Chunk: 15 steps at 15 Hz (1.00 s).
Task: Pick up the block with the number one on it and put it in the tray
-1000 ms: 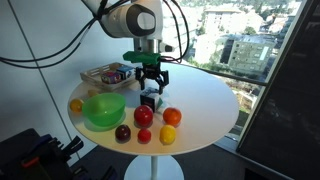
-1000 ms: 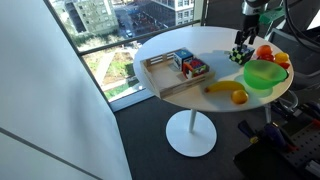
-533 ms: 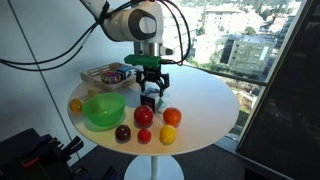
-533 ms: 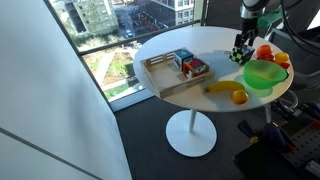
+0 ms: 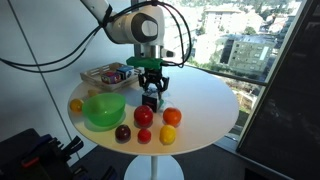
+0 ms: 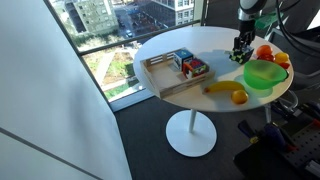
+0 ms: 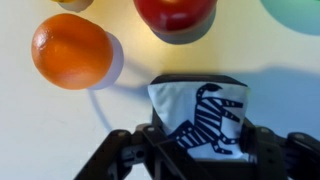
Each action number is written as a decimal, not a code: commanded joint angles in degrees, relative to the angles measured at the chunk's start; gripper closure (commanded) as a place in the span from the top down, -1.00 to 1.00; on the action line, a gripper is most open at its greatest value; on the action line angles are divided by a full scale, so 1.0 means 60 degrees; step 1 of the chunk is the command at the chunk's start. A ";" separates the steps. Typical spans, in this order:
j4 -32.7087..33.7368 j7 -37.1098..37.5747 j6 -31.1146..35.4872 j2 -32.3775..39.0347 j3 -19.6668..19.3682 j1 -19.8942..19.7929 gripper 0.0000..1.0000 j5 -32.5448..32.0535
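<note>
On the round white table (image 5: pixel 205 100) in an exterior view, the gripper (image 5: pixel 151 88) hangs straight down over the block (image 5: pixel 150 101), which sits on the tabletop near the middle. The green bowl (image 5: pixel 104 109) is to one side of it, and a red apple (image 5: pixel 144 116) and an orange (image 5: pixel 172 117) lie just in front. The tray (image 5: pixel 98 72) stands behind the bowl at the table's edge, well apart from the block.

In the exterior view from across the table, the gripper (image 6: pixel 240 48) is low over the block (image 6: pixel 238 57) beside the green bowl (image 6: pixel 263 74). The tray (image 6: pixel 160 80) is on the opposite side of the table, and a banana (image 6: pixel 222 88) lies between the two.

In the wrist view, the block (image 7: pixel 205 118) fills the centre, its pale face carrying a dark striped drawing. The gripper (image 7: pixel 200 152) straddles it with the fingers (image 7: pixel 118 155) spread on either side. I cannot tell whether the pads press its sides. The orange (image 7: pixel 70 50) and the red apple (image 7: pixel 175 12) lie just beyond.
</note>
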 commanded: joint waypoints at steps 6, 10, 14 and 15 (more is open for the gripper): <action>0.0445 0.0293 -0.0651 -0.0392 0.0084 0.0300 -0.68 -0.0220; 0.0701 0.0324 -0.1188 -0.0731 0.0204 0.0436 -0.86 -0.0127; 0.1174 0.0773 -0.2147 -0.0936 0.0380 0.0569 -0.88 0.0145; 0.1293 0.0981 -0.2360 -0.0953 0.0409 0.0613 -0.85 0.0196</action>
